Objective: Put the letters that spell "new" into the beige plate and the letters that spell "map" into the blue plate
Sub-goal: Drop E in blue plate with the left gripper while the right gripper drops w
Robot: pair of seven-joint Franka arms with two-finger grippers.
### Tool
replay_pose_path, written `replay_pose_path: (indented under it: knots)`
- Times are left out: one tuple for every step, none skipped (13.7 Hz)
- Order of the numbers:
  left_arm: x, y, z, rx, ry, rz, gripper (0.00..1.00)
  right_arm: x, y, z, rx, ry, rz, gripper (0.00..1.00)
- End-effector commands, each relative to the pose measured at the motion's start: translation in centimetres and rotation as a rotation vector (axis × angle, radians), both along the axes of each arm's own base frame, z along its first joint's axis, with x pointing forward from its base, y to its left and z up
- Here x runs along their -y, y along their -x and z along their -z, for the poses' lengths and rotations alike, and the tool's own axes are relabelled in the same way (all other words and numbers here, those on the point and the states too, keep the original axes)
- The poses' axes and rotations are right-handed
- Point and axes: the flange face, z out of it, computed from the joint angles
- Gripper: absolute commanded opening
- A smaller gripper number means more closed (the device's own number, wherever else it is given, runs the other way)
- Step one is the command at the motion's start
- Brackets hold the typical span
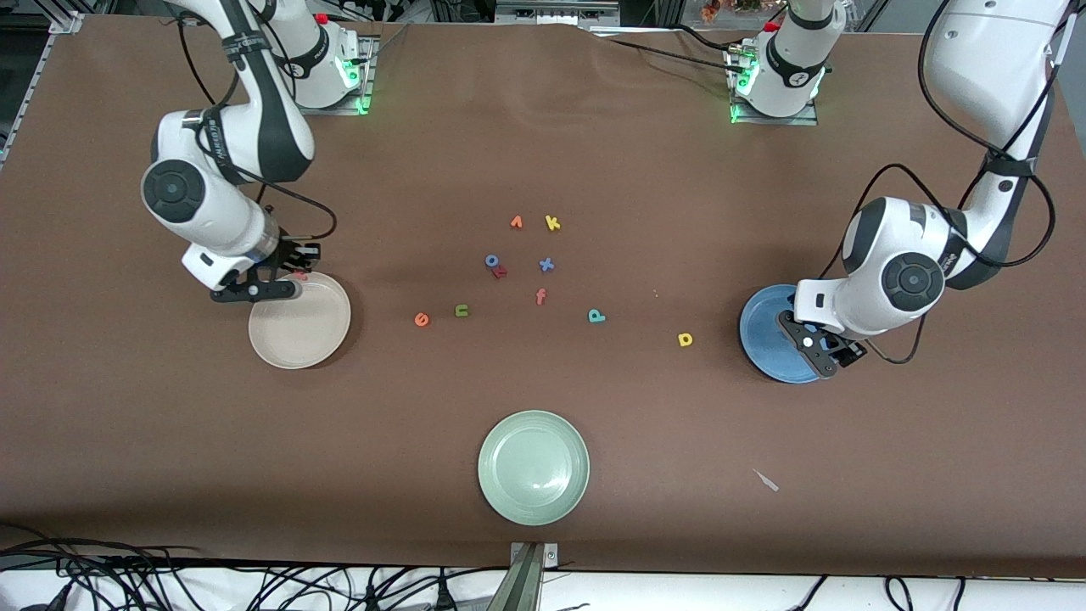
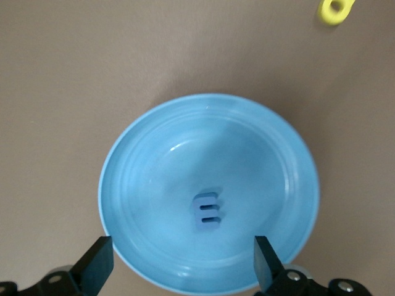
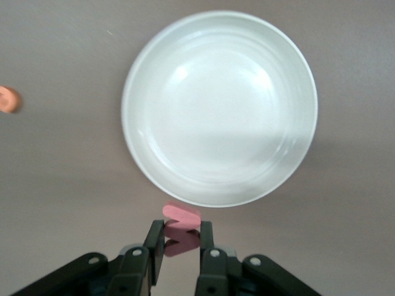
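Blue "m" (image 2: 207, 211) in blue plate (image 2: 148, 142)

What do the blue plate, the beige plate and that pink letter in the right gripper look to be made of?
The blue plate looks like glazed ceramic or hard glossy plastic: smooth, with light glints and faint rings. The beige plate has the same glossy sheen and rings, so likely the same. The pink letter, pinched in the right gripper, looks like matte foam: thick, flat-cut, soft-edged, no shine.
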Motion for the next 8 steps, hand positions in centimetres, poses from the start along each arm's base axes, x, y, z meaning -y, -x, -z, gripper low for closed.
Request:
replay_pose_path:
  knots:
    - [2.8, -0.3, -3.0, -0.012, -0.014, -0.112, 1.00, 1.8, 2.9, 2.7, 0.070, -0.024, -0.056, 0.24]
    - [3.8, -0.5, -3.6, 0.001, -0.014, -0.170, 1.00, 1.9, 2.9, 3.7, 0.085, -0.015, -0.064, 0.25]
    - [5.4, -0.5, -4.1, 0.016, -0.009, -0.235, 1.00, 2.0, 2.6, 4.6, 0.096, -0.002, -0.066, 0.26]
    - [6.7, -0.4, -4.3, 0.020, 0.007, -0.330, 1.00, 2.1, 2.2, 5.3, 0.124, 0.009, -0.070, 0.26]
    - [7.9, -0.2, -4.4, 0.019, 0.014, -0.418, 1.00, 2.1, 1.9, 6.1, 0.148, 0.019, -0.077, 0.26]
    - [8.9, -0.2, -4.4, 0.021, 0.019, -0.493, 1.00, 2.2, 1.8, 6.8, 0.157, 0.026, -0.077, 0.30]
    - [10.0, -0.3, -4.8, 0.026, 0.029, -0.556, 1.00, 2.2, 1.7, 7.0, 0.164, 0.028, -0.075, 0.35]
    - [11.8, 0.1, -4.3, 0.025, 0.029, -0.592, 1.00, 2.2, 1.7, 7.1, 0.165, 0.028, -0.073, 0.46]
